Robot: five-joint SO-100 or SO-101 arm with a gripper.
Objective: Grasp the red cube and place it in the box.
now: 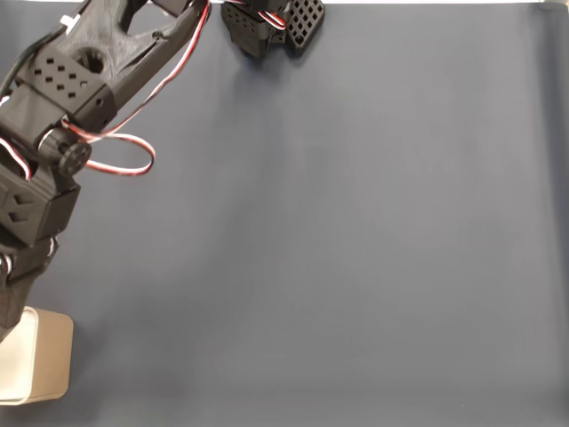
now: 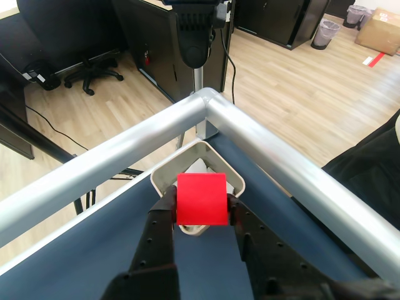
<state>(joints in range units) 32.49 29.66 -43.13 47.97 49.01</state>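
One small bright red matte cube (image 2: 201,198) is pinched between the two black fingers of the gripper (image 2: 201,215), jaws pressing its left and right faces, cube lifted clear of the dark blue table mat (image 1: 338,249). In the wrist view the cube sits in front of the small beige rounded-corner box with a white interior (image 2: 164,177); the box stands tight in the table's far corner, where two silver metal rails (image 2: 112,162) meet. In the fixed view the box (image 1: 49,356) shows at the lower left edge of the mat, partly under the black arm (image 1: 53,107).

Step in hand, judged: carry and drop. The cube looks close to the box's near rim but I cannot tell if it is over the opening yet. To do it well, push forward until the cube is centred above the white interior, lower it inside the rim, then spread the jaws. Keep the fingers off the rim: the box looks light and could slide or tip. The rails crowd the corner, so come in from above.
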